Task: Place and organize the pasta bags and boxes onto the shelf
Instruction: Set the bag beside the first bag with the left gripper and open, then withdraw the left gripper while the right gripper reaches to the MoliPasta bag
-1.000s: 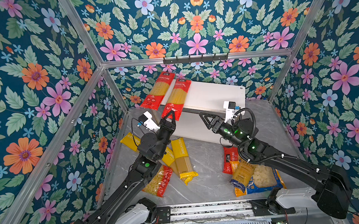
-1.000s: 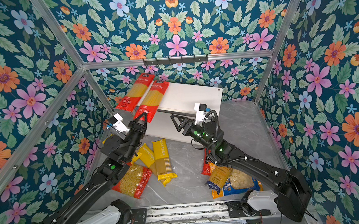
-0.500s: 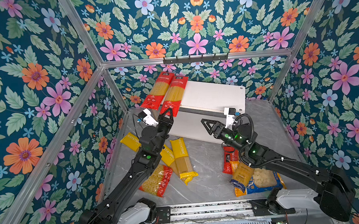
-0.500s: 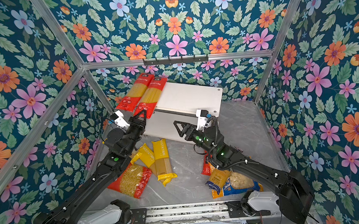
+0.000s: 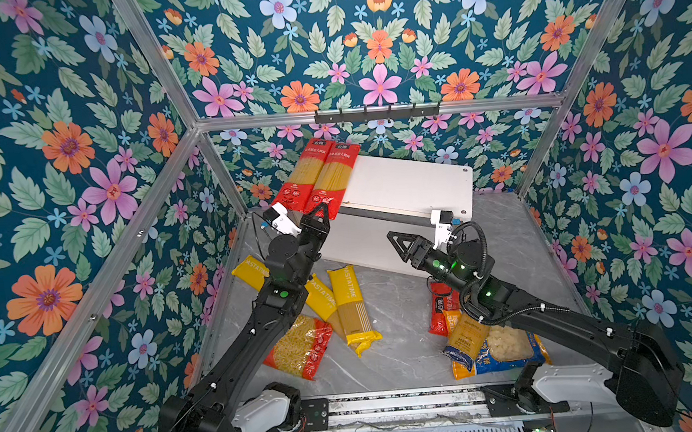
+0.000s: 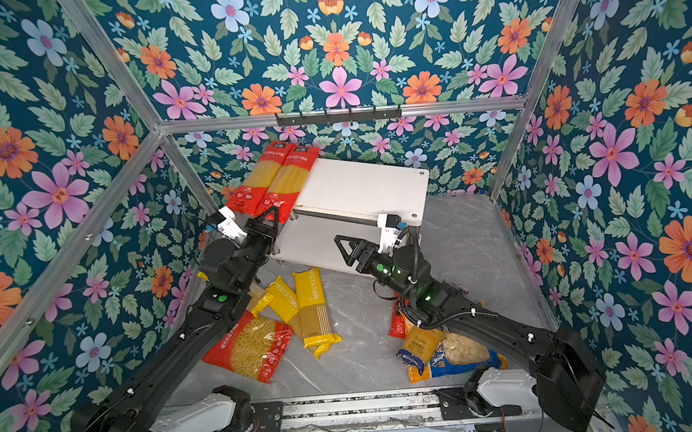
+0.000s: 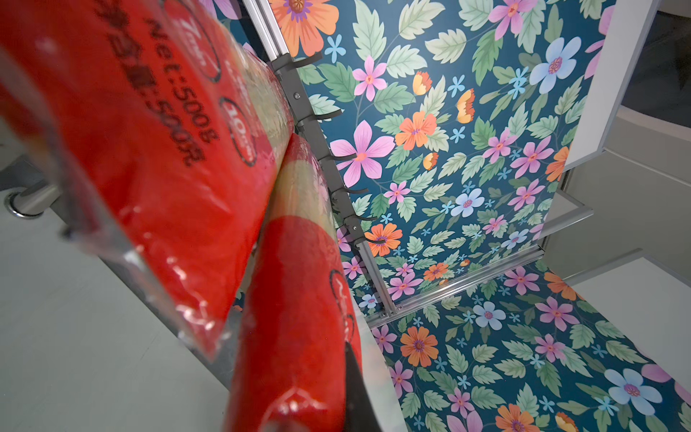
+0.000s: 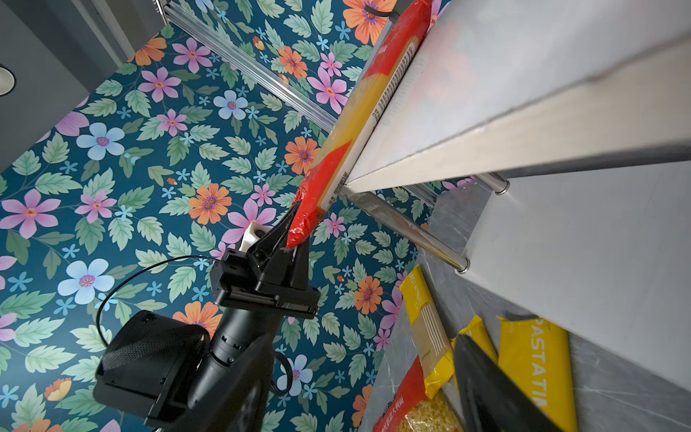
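1. The shelf (image 5: 408, 183) stands at 12 o'clock on the worktop (image 5: 399, 346), close to the back wall.
2. Two packs lie side by side at the 9 o'clock edge of its top tier, touching along their length: the inner red spaghetti pack (image 5: 335, 176) and the outer red spaghetti pack (image 5: 306, 174). Their near ends hang over the 6 o'clock edge.
3. The left tool (image 5: 320, 218) is closed tight on the 6 o'clock end of the inner red spaghetti pack. In the right wrist view we see its fingers (image 8: 276, 239) pinching this end.
4. The right tool (image 5: 396, 244) is wide open and holds nothing. It hangs at 6 o'clock of the shelf, before the lower tier.
5. The three yellow PASTATIME packs (image 5: 350, 296) lie at 8 o'clock on the worktop, one partly under the left arm. The red macaroni pack (image 5: 299, 347) lies at 7 o'clock, touching them.
6. At 4 o'clock, partly under the right arm, we see a second red pack (image 5: 438, 308) and the navy-gold spaghetti pack (image 5: 465, 338), which lies over the blue-orange shells pack (image 5: 510, 347).
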